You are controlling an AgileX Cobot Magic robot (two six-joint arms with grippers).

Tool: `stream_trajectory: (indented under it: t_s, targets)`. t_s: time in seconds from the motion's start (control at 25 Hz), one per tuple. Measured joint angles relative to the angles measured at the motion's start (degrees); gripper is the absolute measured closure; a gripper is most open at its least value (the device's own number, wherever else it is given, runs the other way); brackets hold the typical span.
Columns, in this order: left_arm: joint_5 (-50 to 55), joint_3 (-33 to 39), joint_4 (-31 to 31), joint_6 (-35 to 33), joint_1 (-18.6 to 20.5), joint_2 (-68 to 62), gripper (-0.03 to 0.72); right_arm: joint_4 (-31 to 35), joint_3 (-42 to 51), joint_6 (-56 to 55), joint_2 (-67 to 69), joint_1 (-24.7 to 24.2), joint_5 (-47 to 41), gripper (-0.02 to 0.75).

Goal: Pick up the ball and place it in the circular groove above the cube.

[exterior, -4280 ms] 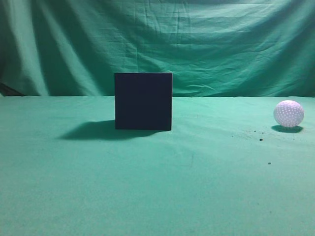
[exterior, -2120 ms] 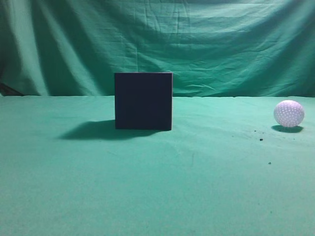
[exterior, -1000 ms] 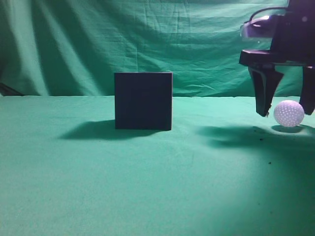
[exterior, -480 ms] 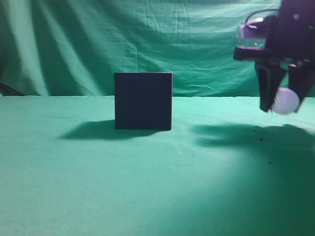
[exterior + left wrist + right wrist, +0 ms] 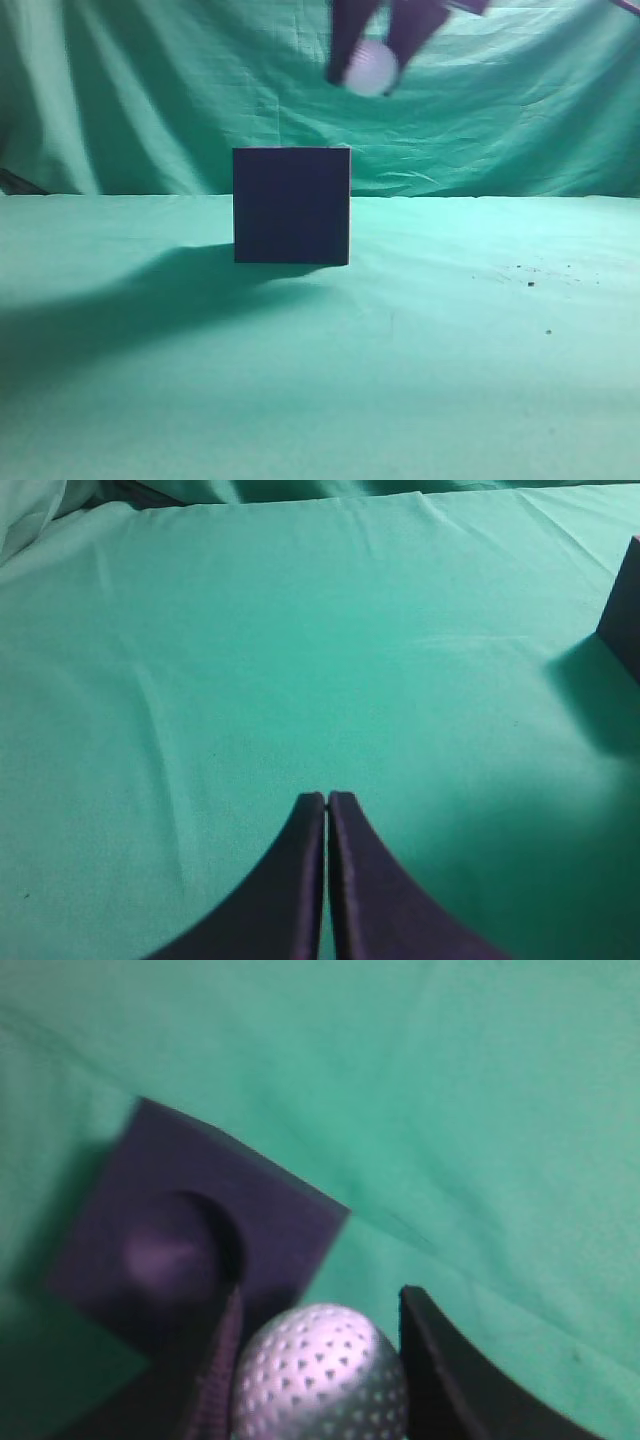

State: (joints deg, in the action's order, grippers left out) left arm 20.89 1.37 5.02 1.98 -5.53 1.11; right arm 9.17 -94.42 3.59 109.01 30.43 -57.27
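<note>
The dark cube (image 5: 291, 206) stands on the green cloth left of centre. In the right wrist view its top (image 5: 270, 1225) shows a round groove (image 5: 180, 1250). The white dimpled ball (image 5: 371, 69) is held high in the air, above and a little right of the cube's top. My right gripper (image 5: 373, 62) is shut on the ball, which fills the space between the jaws in the right wrist view (image 5: 320, 1380). My left gripper (image 5: 327, 798) is shut and empty over bare cloth, with the cube's edge (image 5: 625, 610) at the far right of its view.
A green cloth (image 5: 450, 350) covers the table and a green curtain (image 5: 150, 90) hangs behind. A few dark specks (image 5: 530, 283) lie on the cloth at the right. The arm's shadow (image 5: 120, 310) falls left of the cube.
My right gripper came down around the ball at the right, closed on it, lifted it and carried it up and left to above the cube.
</note>
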Motion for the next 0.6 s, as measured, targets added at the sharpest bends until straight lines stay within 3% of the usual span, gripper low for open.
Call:
stream_trajectory:
  t_s: [0.24,0.6]
  targets:
    - [0.00,0.00,0.00,0.00,0.00,0.00,0.688,-0.35,-2.08,1.53,1.64,6.68,3.89,0.430]
    - [0.00,0.00,0.00,0.00,0.00,0.00,0.688,-2.77,-2.08,2.77,6.50,7.06,5.13,0.430]
